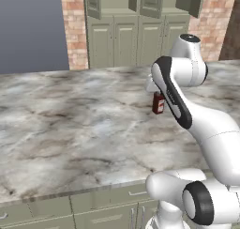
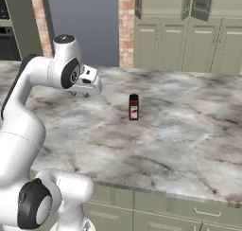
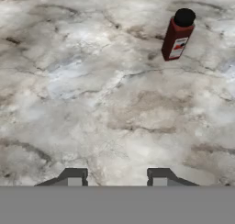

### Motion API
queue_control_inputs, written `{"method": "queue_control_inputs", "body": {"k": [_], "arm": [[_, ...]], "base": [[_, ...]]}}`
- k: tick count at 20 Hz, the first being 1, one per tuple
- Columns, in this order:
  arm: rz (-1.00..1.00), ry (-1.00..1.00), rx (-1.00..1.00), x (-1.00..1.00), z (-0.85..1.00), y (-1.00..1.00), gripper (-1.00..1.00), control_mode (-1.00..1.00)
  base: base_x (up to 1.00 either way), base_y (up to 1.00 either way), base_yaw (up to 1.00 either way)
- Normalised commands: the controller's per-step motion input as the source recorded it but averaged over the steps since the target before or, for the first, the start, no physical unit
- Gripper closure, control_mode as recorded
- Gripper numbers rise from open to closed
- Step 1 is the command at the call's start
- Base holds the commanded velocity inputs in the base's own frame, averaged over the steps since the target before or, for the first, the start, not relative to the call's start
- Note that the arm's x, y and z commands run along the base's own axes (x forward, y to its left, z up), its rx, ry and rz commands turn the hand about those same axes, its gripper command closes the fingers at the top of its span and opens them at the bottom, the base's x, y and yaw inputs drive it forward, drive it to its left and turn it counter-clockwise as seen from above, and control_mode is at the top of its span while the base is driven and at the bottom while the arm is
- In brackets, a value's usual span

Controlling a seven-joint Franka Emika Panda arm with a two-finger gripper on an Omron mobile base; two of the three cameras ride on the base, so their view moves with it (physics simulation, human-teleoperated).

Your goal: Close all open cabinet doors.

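- Hovering above the marble counter (image 2: 189, 130), the gripper (image 3: 114, 176) points down at the stone, its two dark fingertips (image 3: 73, 176) standing apart with nothing between them; the gripper is wide open, and it grasps nothing.
- Over in the right base view, the gripper (image 2: 81, 93) hangs just under the white wrist, left of a small red bottle (image 2: 133, 107) with a black cap.
- That bottle (image 3: 177, 35) stands upright on the counter, apart from the fingertips, up toward the far right of the hand view.
- From the left base view, the bottle (image 1: 158, 103) peeks out just beside the arm's dark-banded forearm, partly covered by it.
- Across the room, the cabinet doors (image 1: 151, 2) sit high on the far wall between brick columns, well apart from the arm.
- Several of them swing outward: one at the left (image 1: 93, 2), a pair in the middle, one at the right (image 1: 191, 0).
- In the right base view, the cabinet doors (image 2: 202, 3) likewise stand ajar above the shorter lower doors (image 2: 170, 43), which sit flush.
- A dark oven (image 2: 9, 33) shows at the far left.
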Motion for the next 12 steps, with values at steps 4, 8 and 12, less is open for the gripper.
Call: {"method": "queue_control_inputs", "body": {"k": [4, 8, 12], "arm": [[0.0, 0.0, 0.0, 0.0, 0.0, 0.0, -1.0, 1.0], [0.0, 0.0, 0.0, 0.0, 0.0, 0.0, -1.0, 1.0], [0.0, 0.0, 0.0, 0.0, 0.0, 0.0, -1.0, 1.0]], "base": [[-0.11, 0.04, 0.0], [-0.38, 0.33, 0.04], [-0.54, 0.38, 0.15]]}}
